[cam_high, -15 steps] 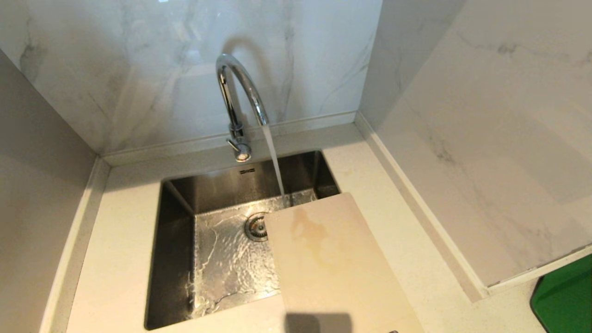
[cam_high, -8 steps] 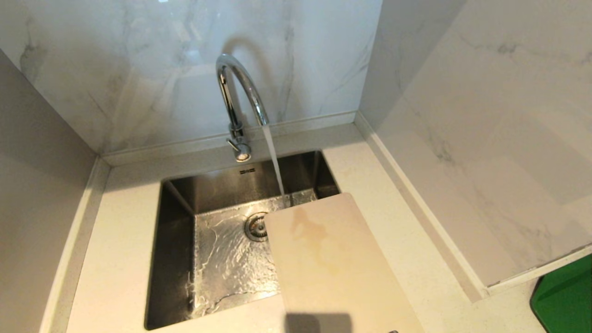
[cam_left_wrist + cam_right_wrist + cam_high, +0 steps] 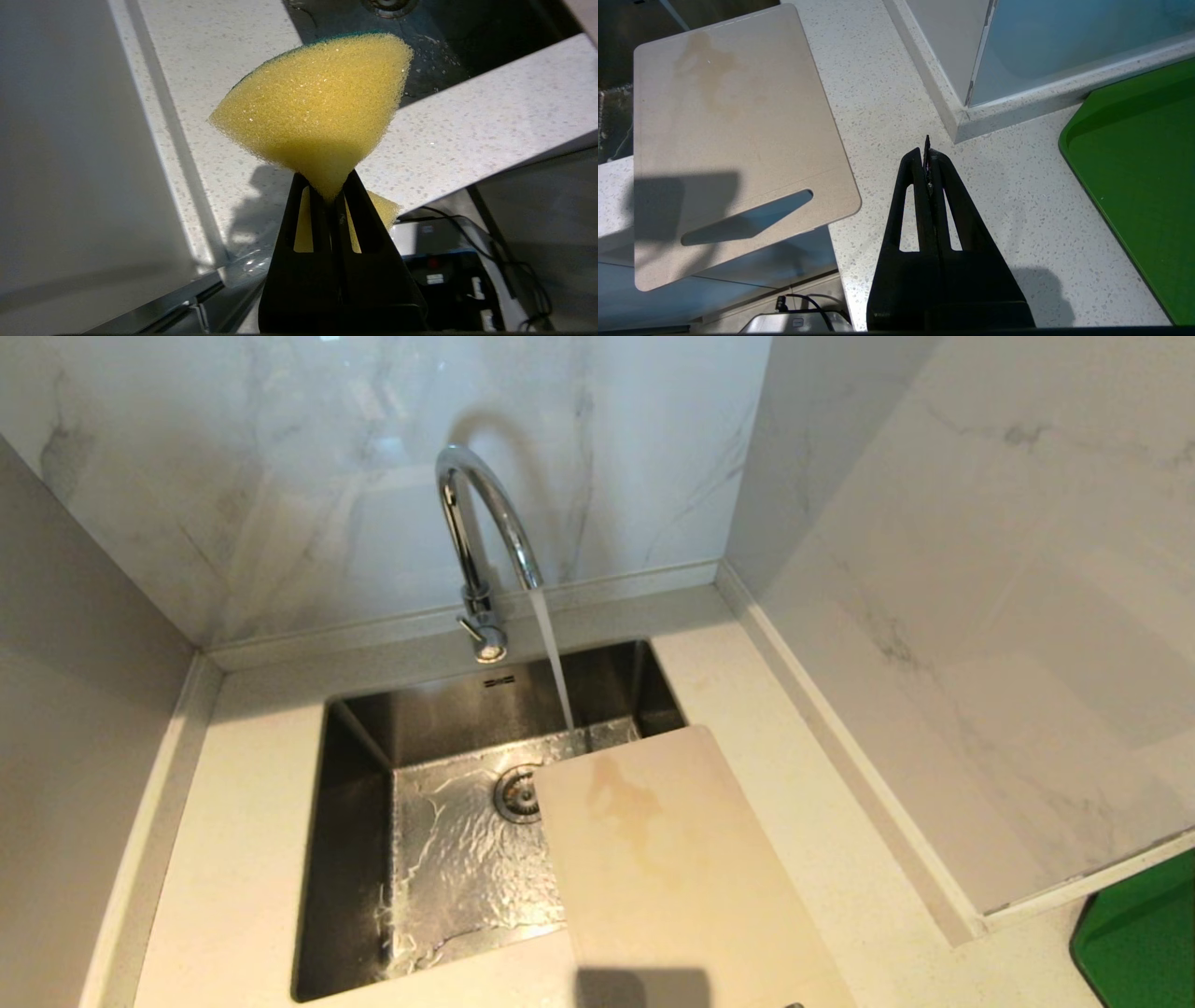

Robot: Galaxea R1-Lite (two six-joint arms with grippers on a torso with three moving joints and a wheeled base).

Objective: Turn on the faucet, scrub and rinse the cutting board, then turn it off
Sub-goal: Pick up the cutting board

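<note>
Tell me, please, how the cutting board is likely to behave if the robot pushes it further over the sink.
The cutting board looks thin and flat, so probably stiff and fairly light. It already overhangs the sink and, in the right wrist view, the counter's front edge, so a push could tip it. With water running from the faucet, it would likely get slippery once wet.

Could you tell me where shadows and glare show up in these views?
Head view: glare on the faucet, its shadow on the marble wall, a dark shadow on the cutting board. Left wrist view: the sponge and left gripper shadow the counter. Right wrist view: the right gripper shadows the counter.
</note>
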